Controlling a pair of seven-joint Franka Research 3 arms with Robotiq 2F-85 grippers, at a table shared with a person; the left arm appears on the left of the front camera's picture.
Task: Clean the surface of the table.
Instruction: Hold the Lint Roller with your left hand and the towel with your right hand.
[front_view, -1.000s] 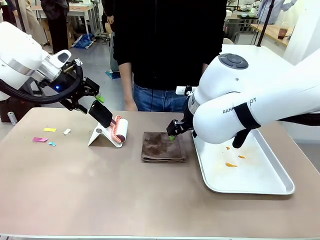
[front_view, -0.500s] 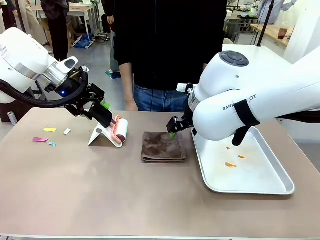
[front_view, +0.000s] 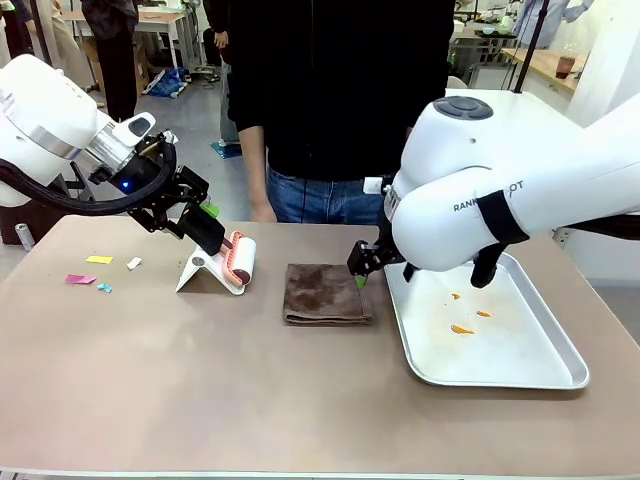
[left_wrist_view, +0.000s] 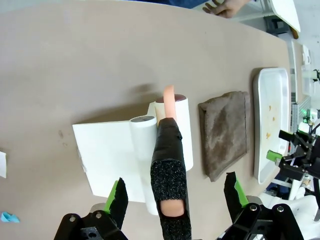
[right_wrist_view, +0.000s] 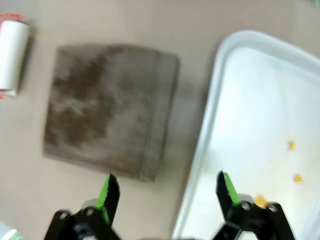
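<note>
The taupe table (front_view: 200, 380) carries a lint roller (front_view: 238, 258) with a white roll, resting on a white stand (front_view: 200, 270). My left gripper (front_view: 203, 222) is open at the roller's black foam handle (left_wrist_view: 169, 185). In the left wrist view the handle lies between the spread green fingertips (left_wrist_view: 117, 196) of that gripper (left_wrist_view: 175, 197), apart from both. A folded brown cloth (front_view: 325, 293) lies mid-table. My right gripper (front_view: 362, 268) hangs open just above the cloth's right edge, and in its own view it (right_wrist_view: 166, 192) straddles the gap between cloth (right_wrist_view: 107, 107) and tray (right_wrist_view: 260, 125).
A white tray (front_view: 530, 375) with a few orange crumbs (front_view: 462, 328) sits at the right. Small paper scraps, pink (front_view: 80, 279), yellow (front_view: 99, 259), white (front_view: 133, 263) and blue (front_view: 104, 287), lie at the table's left. A person (front_view: 330, 100) stands at the far edge.
My left gripper came down and right until its fingers stood either side of the roller's handle, then held still. My right gripper shifted slightly right, toward the cloth's right edge.
</note>
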